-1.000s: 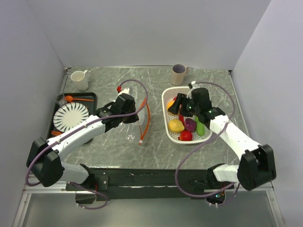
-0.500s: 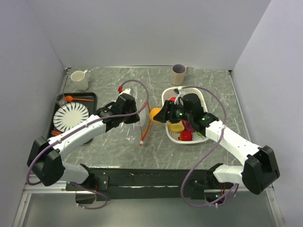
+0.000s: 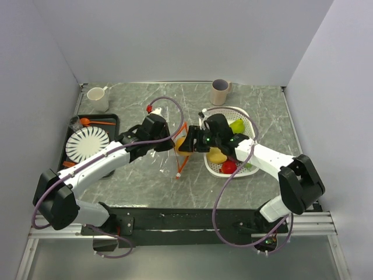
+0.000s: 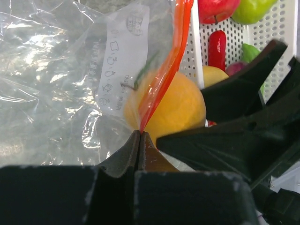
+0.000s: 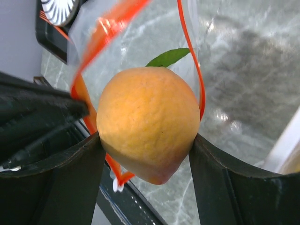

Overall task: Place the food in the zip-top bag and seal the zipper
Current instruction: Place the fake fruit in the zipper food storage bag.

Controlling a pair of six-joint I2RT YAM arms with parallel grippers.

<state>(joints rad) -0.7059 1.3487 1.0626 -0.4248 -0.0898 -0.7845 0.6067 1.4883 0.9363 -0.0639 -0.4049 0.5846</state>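
Currently, your right gripper (image 5: 146,152) clamps the glossy orange toy fruit with a green leaf (image 5: 147,117) across its widest part. Its jaws stand wide around the fruit, right at the mouth of the clear floppy plastic zip-top bag (image 4: 56,93). Your left gripper (image 4: 139,137) is fully closed, pinching the thin orange-red zipper strip (image 4: 171,65) to hold that mouth up. Treat the fruit as light, rigid and slippery; grip it at its equator. The bag film looks limp and likely to collapse; hold it only by the stiffer strip. Other toy fruits (image 4: 213,7) lie in the white perforated plastic basket (image 4: 281,33).
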